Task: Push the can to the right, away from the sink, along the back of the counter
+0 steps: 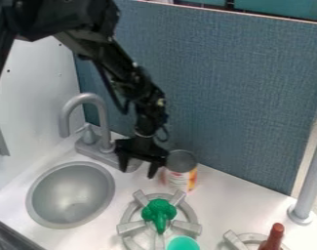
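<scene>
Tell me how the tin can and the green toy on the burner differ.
The tin can is a straight-sided cylinder; the green toy bulges, then narrows to a tip. The can has a grey top and a white, red and yellow label, while the toy is green. The can stands upright on the counter; the toy sits on the burner. Neither is held.

Through my camera I see a blue-grey, fabric-textured partition (239, 88) standing behind the white counter (235, 200), a white side panel (33, 83) meeting the partition at the left, a grey post (307, 180) rising at the right, and teal surfaces (278, 8) beyond the partition's top edge.
</scene>
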Robot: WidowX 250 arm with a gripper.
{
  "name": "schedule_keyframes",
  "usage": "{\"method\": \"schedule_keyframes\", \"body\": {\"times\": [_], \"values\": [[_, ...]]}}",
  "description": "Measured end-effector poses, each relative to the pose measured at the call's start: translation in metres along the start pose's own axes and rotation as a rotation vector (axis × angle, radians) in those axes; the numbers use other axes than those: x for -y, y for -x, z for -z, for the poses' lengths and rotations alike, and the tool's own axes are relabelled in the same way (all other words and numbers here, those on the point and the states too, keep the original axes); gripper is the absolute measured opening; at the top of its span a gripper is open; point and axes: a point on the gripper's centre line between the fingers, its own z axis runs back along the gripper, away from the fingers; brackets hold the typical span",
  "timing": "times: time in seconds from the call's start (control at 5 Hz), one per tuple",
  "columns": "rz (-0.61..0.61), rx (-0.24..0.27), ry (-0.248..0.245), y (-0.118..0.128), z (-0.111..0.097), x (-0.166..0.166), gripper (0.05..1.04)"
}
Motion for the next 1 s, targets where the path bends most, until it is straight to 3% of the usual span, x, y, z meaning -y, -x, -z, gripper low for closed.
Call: {"method": "schedule_keyframes", "body": {"times": [0.2, 0.4, 0.6, 0.8, 1.0], "values": [[0.086, 0.024, 0.057, -0.006, -0.014, 0.035, 1.001], [0.100, -0.024, 0.028, 0.017, -0.022, 0.035, 1.000], [0.113, -0.035, -0.026, 0.028, -0.072, 0.020, 1.000], [0.199, -0.122, -0.055, 0.060, -0.116, 0.017, 1.000], [0.370, -0.117, 0.014, 0.096, -0.162, 0.005, 1.001]]}}
